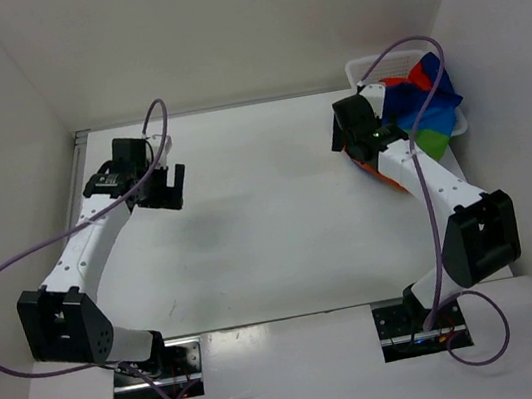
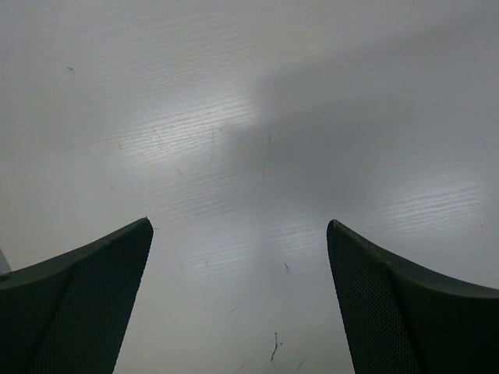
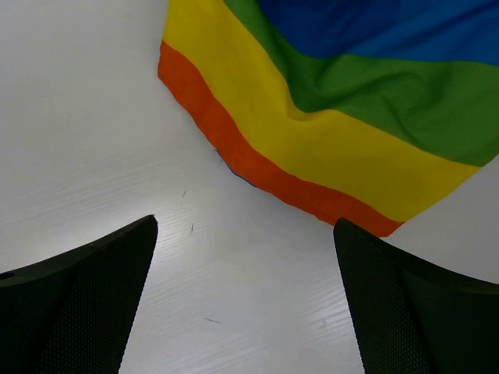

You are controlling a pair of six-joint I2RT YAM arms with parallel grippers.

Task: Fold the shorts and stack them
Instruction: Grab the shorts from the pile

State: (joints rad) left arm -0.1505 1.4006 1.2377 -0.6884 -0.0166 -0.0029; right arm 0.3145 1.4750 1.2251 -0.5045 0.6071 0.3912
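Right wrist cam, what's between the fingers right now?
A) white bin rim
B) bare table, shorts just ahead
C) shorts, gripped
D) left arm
B: the right gripper is open over bare table, and the shorts lie just beyond it, not gripped.

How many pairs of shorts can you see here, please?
1: the shorts lie bunched at the far right of the table, spilling from a white bin; others may be hidden underneath.

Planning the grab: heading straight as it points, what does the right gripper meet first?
Likely the shorts, at their orange-striped edge ahead of the right gripper; possibly table first, depth unclear.
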